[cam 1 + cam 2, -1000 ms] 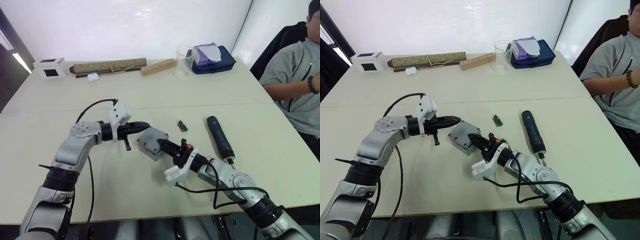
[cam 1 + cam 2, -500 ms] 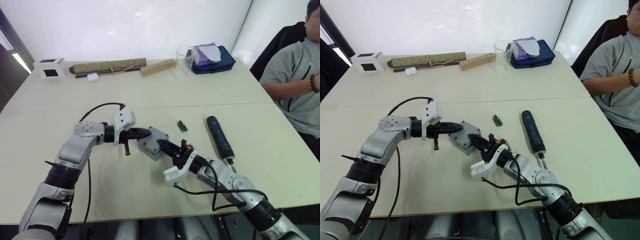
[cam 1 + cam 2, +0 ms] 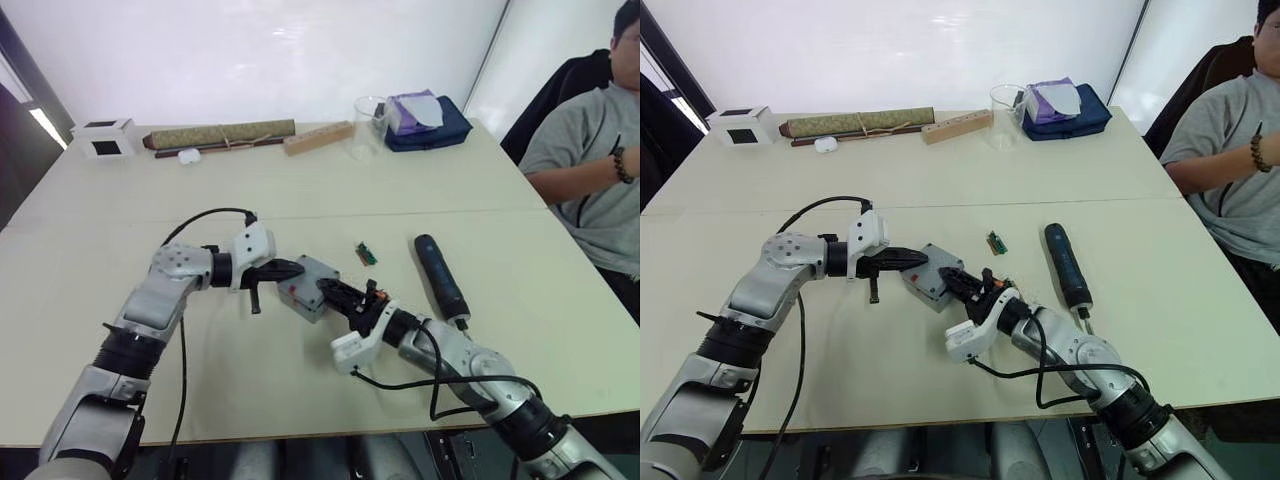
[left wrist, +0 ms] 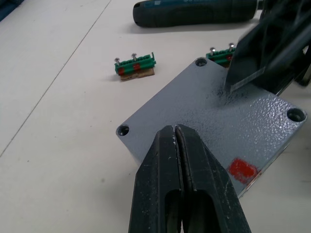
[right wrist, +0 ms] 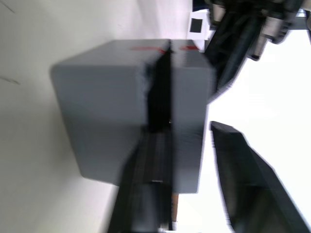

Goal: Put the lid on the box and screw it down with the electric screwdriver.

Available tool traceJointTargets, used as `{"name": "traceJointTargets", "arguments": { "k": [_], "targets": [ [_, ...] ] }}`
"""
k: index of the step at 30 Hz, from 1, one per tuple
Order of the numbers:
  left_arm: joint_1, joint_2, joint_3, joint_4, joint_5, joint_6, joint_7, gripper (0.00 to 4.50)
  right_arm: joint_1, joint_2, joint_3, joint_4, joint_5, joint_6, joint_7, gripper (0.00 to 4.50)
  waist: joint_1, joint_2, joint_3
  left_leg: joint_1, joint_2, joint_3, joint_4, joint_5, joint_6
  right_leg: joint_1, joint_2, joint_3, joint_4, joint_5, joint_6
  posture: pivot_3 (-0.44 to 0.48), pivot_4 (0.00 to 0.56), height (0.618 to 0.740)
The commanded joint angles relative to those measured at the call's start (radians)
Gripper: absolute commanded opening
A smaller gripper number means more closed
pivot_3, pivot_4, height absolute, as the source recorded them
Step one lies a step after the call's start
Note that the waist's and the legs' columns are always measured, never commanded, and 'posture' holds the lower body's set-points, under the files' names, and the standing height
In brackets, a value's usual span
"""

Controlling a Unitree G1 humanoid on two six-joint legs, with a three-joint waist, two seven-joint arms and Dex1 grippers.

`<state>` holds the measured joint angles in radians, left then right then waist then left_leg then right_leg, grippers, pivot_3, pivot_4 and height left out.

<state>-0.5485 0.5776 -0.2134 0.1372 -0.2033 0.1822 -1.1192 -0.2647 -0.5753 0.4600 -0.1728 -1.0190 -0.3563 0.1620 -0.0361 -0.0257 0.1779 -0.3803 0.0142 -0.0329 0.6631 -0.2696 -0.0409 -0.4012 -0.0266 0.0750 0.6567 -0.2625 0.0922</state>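
- Sitting mid-table, lid [image 4: 214,121] already on the box [image 3: 930,279].
- Left gripper [image 4: 176,135] closed, tips pressing the lid.
- Right gripper [image 3: 953,280] spread across the box's side.
- Screwdriver [image 3: 1065,262] lies on the right, long axis running away from the robot, nearer the right arm.

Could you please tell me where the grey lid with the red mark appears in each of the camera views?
Left eye view: lid, centre, between both grippers.
Right eye view: lid, left of centre.
Left wrist view: lid, beyond the closed fingers.
Right wrist view: lid, the block's upper face.
Shared landmark: its red mark.
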Motion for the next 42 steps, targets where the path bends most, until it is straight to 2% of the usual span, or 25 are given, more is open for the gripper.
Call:
{"name": "traceJointTargets", "arguments": {
  "k": [1, 4, 5, 14, 21, 24, 25, 28, 32, 36, 38, 42],
  "targets": [
    [0.038, 0.01, -0.064, 0.046, 0.076, 0.009, -0.007, 0.0, 0.014, -0.034, -0.008, 0.021, 0.027, -0.018, 0.048, 3.31, 0.0, 0.0, -0.002, 0.006, 0.0, 0.0, -0.002, 0.0, 0.0, 0.006, 0.0, 0.0, -0.002, 0.0, 0.0, 0.0, 0.15, 0.736],
    [0.043, 0.012, -0.084, 0.064, 0.11, 0.0, -0.002, 0.0, -0.002, -0.056, -0.021, 0.023, 0.047, -0.056, 0.04, 4.31, 0.0, 0.0, -0.008, 0.009, 0.0, 0.0, -0.002, -0.001, 0.001, 0.01, 0.0, 0.0, -0.006, -0.003, -0.003, 0.0, 0.15, 0.736],
    [0.045, 0.012, -0.089, 0.07, 0.12, -0.006, -0.002, 0.0, -0.006, -0.063, -0.022, 0.023, 0.051, -0.069, 0.036, 4.44, 0.0, 0.0, -0.01, 0.009, 0.0, 0.0, -0.002, -0.001, 0.001, 0.01, 0.0, 0.0, -0.006, -0.004, -0.003, 0.0, 0.15, 0.736],
    [0.039, 0.01, -0.125, 0.099, 0.186, -0.033, 0.002, 0.0, -0.034, -0.126, -0.043, 0.01, 0.105, -0.198, 0.029, 4.44, 0.0, 0.002, -0.018, 0.009, 0.0, 0.0, -0.002, -0.001, 0.002, 0.011, 0.0, 0.0, -0.007, -0.004, -0.002, 0.0, 0.15, 0.736],
    [0.046, 0.002, -0.123, 0.079, 0.179, -0.012, 0.002, 0.0, -0.028, -0.138, -0.07, -0.002, 0.146, -0.225, 0.058, 4.44, -0.003, 0.003, -0.018, 0.009, 0.0, 0.0, -0.003, -0.002, 0.003, 0.011, 0.0, 0.0, -0.007, -0.004, -0.002, 0.0, 0.15, 0.736],
    [0.049, -0.009, -0.089, 0.053, 0.144, -0.006, 0.015, 0.0, -0.022, -0.136, -0.094, -0.012, 0.269, -0.199, 0.141, 4.44, -0.002, 0.003, -0.018, 0.009, 0.0, 0.0, -0.003, -0.002, 0.003, 0.011, 0.0, 0.0, -0.007, -0.004, -0.002, 0.0, 0.15, 0.736],
    [0.049, -0.021, -0.053, 0.025, 0.1, 0.012, 0.025, 0.0, -0.009, -0.126, -0.105, -0.032, 0.377, -0.14, 0.217, 4.44, -0.002, 0.003, -0.018, 0.009, 0.0, 0.0, -0.003, -0.002, 0.003, 0.011, 0.0, 0.0, -0.007, -0.004, -0.002, 0.0, 0.15, 0.736],
    [0.05, -0.038, 0.036, -0.053, 0.01, 0.072, 0.05, 0.0, 0.007, -0.109, -0.127, -0.075, 0.606, -0.03, 0.367, 3.76, -0.004, 0.002, -0.016, 0.007, 0.001, 0.0, -0.003, -0.002, 0.003, 0.01, 0.0, 0.0, -0.007, -0.004, -0.002, 0.0, 0.15, 0.736],
    [0.043, -0.029, 0.095, -0.109, -0.022, 0.117, 0.096, 0.0, 0.014, -0.063, -0.171, -0.121, 0.761, 0.204, 0.481, 2.32, -0.005, 0.001, -0.01, 0.006, 0.002, -0.001, -0.003, -0.002, 0.003, 0.008, 0.0, 0.0, -0.007, -0.004, -0.002, 0.0, 0.15, 0.736],
    [0.048, 0.014, 0.143, -0.138, -0.016, 0.147, 0.14, 0.0, 0.019, -0.048, -0.178, -0.176, 0.906, 0.503, 0.626, 0.66, -0.005, 0.001, -0.004, 0.004, 0.002, -0.001, -0.003, -0.002, 0.003, 0.006, 0.0, 0.0, -0.007, -0.004, -0.002, 0.0, 0.15, 0.736],
    [0.064, 0.026, 0.146, -0.126, -0.009, 0.142, 0.152, 0.0, 0.005, -0.049, -0.161, -0.198, 0.905, 0.634, 0.661, 0.04, -0.006, 0.002, -0.002, 0.004, 0.002, 0.0, -0.004, -0.002, 0.003, 0.005, 0.0, 0.0, -0.007, -0.004, -0.001, 0.0, 0.15, 0.736],
    [0.096, 0.031, 0.138, -0.068, 0.023, 0.106, 0.185, 0.0, -0.043, 0.035, -0.149, -0.239, 0.977, 0.884, 0.673, 0.04, -0.006, 0.001, 0.001, 0.004, 0.002, 0.0, -0.008, -0.002, 0.003, 0.003, 0.0, 0.0, -0.007, -0.004, -0.001, 0.0, 0.15, 0.736]
  ]
}}
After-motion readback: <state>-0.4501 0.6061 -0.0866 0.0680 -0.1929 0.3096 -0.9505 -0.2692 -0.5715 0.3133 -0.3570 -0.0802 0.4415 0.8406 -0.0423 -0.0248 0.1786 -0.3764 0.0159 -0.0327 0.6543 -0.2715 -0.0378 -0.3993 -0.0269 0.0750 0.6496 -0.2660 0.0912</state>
